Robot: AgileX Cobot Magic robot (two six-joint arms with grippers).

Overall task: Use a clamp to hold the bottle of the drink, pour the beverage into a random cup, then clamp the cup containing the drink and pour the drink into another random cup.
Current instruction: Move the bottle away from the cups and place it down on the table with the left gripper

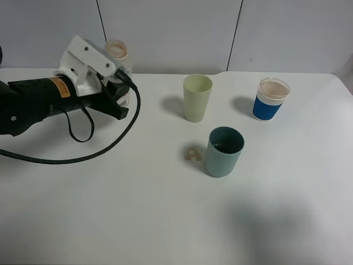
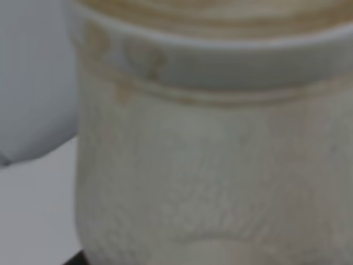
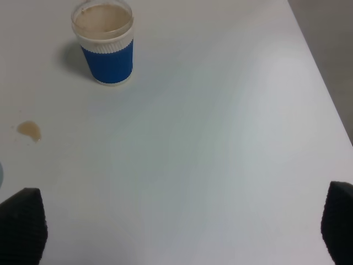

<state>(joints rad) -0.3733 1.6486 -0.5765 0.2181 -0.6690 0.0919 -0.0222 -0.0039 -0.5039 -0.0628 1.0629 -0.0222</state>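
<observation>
The left clamp (image 1: 117, 95) stood closed on the bottle (image 1: 117, 51) at the table's (image 1: 110, 221) ten o'clock; the right gripper (image 3: 179, 226) gaped empty. A brown spill (image 1: 193, 154) at the dark teal cup's (image 1: 224, 152) nine o'clock suggested the first pour was over: next, release, then grip that cup squarely.
</observation>
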